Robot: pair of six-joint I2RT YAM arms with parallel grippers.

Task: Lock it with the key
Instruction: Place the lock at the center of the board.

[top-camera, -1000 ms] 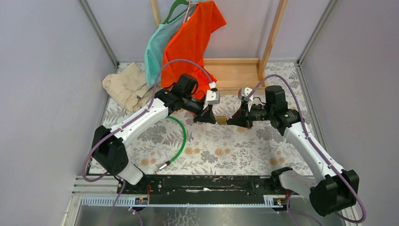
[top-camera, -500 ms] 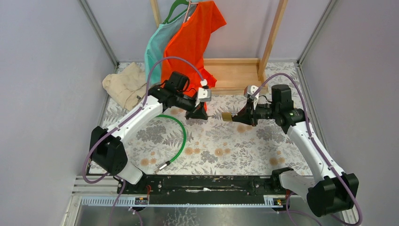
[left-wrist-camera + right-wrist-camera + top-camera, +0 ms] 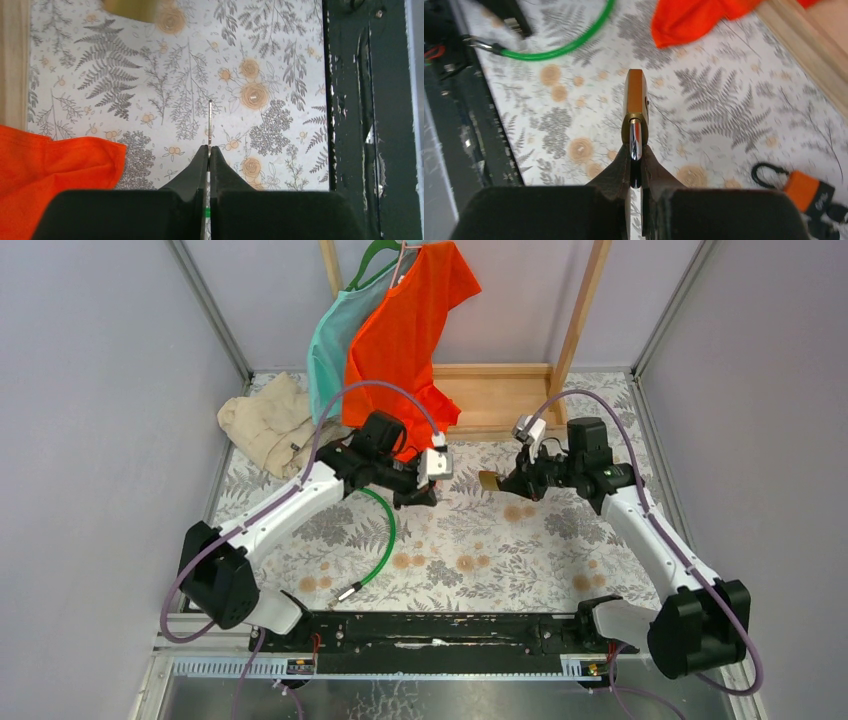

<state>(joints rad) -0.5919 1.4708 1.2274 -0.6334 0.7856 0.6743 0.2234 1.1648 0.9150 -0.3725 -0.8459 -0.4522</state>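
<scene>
My right gripper (image 3: 636,150) is shut on the chrome shackle of a brass padlock (image 3: 636,95), held above the flowered cloth with its body pointing away from the wrist. The padlock (image 3: 489,481) hangs mid-table in the top view, with my left gripper (image 3: 420,497) a short gap to its left. The left gripper (image 3: 209,147) is shut on the key, a thin metal blade (image 3: 210,120), seen edge-on and jutting past the fingertips. An orange thing with a black loop lies on the cloth at the lower right of the right wrist view.
A green cable (image 3: 385,530) with a metal end curves across the cloth left of centre. An orange shirt (image 3: 405,320) and a teal garment (image 3: 330,340) hang on a wooden rack (image 3: 500,395) at the back. A beige cloth (image 3: 265,425) lies back left.
The two grippers met at the padlock a second ago and have drawn apart. The left pulled back to the left, and the right carried the padlock right and slightly farther away.
</scene>
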